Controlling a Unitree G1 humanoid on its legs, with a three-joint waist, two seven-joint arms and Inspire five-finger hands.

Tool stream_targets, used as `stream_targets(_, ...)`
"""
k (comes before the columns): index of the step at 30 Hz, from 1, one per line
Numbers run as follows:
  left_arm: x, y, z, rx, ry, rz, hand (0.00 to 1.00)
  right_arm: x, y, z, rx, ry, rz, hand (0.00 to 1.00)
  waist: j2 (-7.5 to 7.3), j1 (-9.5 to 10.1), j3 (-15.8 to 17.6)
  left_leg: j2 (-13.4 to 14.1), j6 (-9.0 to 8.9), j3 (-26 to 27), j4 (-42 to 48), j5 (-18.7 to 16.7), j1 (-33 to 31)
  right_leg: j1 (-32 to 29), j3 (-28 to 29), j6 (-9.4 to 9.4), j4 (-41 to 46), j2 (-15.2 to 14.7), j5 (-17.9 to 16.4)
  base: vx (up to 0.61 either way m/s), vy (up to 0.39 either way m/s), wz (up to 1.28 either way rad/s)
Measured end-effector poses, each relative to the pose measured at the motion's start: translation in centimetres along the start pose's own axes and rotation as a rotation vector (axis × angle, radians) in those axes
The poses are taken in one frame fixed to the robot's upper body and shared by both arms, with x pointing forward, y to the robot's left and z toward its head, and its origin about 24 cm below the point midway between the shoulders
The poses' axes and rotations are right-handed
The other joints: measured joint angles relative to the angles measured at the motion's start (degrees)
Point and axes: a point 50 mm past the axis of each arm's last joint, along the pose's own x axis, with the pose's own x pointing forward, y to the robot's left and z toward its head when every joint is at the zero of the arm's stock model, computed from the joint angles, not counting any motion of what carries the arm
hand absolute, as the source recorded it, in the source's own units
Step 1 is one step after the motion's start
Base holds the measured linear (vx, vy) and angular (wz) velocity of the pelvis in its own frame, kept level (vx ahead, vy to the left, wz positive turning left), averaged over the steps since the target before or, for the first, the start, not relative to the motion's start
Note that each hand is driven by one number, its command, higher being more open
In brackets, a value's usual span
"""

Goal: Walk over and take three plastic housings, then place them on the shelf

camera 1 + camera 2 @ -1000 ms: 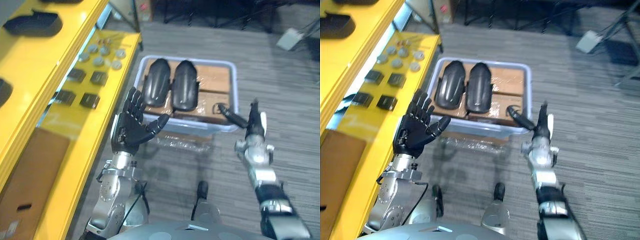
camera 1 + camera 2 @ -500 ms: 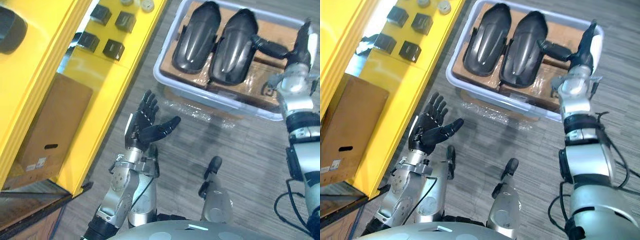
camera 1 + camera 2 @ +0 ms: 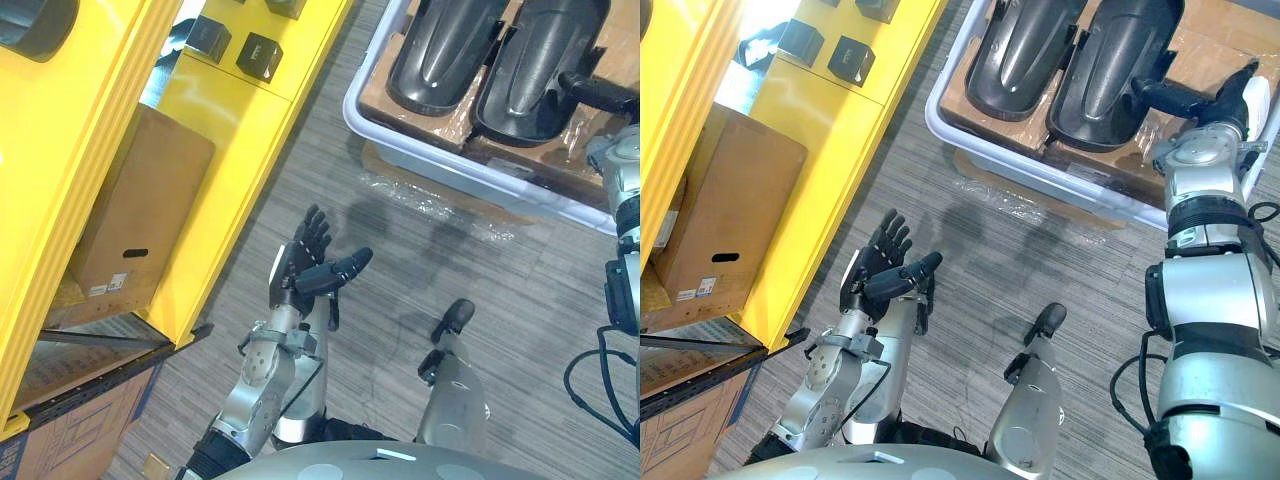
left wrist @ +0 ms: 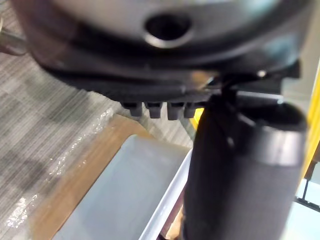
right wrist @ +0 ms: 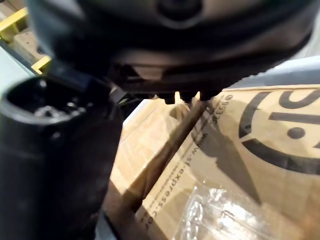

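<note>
— Where are the housings?
— Two black plastic housings lie side by side in the grey bin.
— The hands?
— Left hand spread, empty, above the floor. Right hand over the bin, fingers straight, holding nothing.

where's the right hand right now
In the right eye view the right hand is at the upper right, over the pale bin, its thumb by the right-hand black housing.
</note>
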Motion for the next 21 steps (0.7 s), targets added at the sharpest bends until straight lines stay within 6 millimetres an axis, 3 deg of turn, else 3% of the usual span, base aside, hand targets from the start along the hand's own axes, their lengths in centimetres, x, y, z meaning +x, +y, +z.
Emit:
stream_targets(7, 0.0, 0.3, -0.5, -0.006, 0.024, 0.021, 1.0, 0.3, -1.4, -0.5, -0.032, 0.003, -0.085, 1.0, 0.34, 1.4, -0.2, -0.8, 0.48, -0.6, 0.1, 0.3, -2.0, -2.2, -1.8, -0.51, 2.2, -1.2, -1.1, -0.03, 0.011, 0.05)
stream_targets(15, -0.1, 0.3, -0.6, -0.027, 0.018, 0.024, 1.0, 0.3, -1.4, -0.5, -0.078, -0.015, -0.095, 1.0, 0.95, 1.51, -0.7, -1.6, 0.57, -0.5, 0.3, 0.4, -1.9, -2.2, -2.2, -0.26, 3.1, -2.3, -1.5, 0.0, 0.008, 0.03)
stream_targets(21, -0.3, -0.2, -1.0, -0.037, 0.034, 0.019, 1.0, 0.2, -1.8, 0.8, -0.066, -0.106, -0.188, 1.0, 1.83, 1.55, -1.3, -1.6, 0.58, -0.6, 0.4, 0.4, -1.9, -2.4, -2.4, -0.3, 3.8, -2.5, -1.9, 0.0, 0.0, 0.0)
